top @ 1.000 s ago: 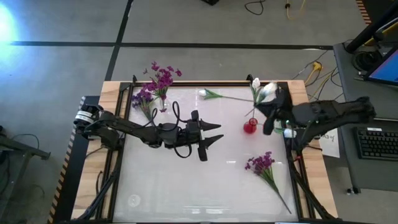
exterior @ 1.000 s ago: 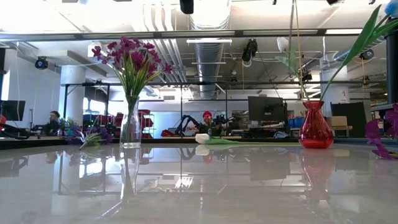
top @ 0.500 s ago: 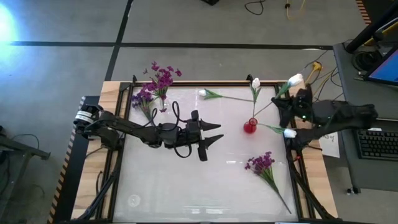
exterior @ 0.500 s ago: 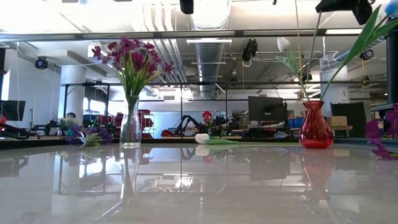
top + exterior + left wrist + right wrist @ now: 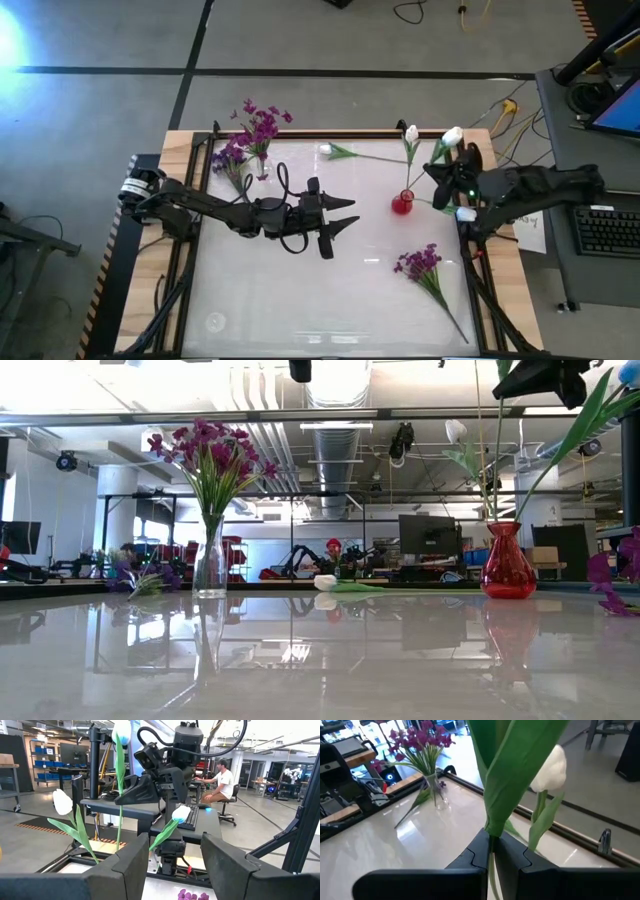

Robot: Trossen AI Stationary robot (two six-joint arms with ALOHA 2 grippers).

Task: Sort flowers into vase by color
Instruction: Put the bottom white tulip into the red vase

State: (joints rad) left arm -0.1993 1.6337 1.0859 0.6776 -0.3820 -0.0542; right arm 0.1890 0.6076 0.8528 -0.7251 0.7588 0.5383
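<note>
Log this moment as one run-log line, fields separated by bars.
right gripper: shut on white tulip stem above red glass vase | left gripper: open, mid-table, empty | clear vase: purple flowers in

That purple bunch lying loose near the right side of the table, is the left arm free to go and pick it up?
Probably yes. The left gripper hangs open and empty mid-table, and bare tabletop lies between it and the loose purple bunch. The right gripper is busy farther back, shut on a white tulip above the red vase.
</note>
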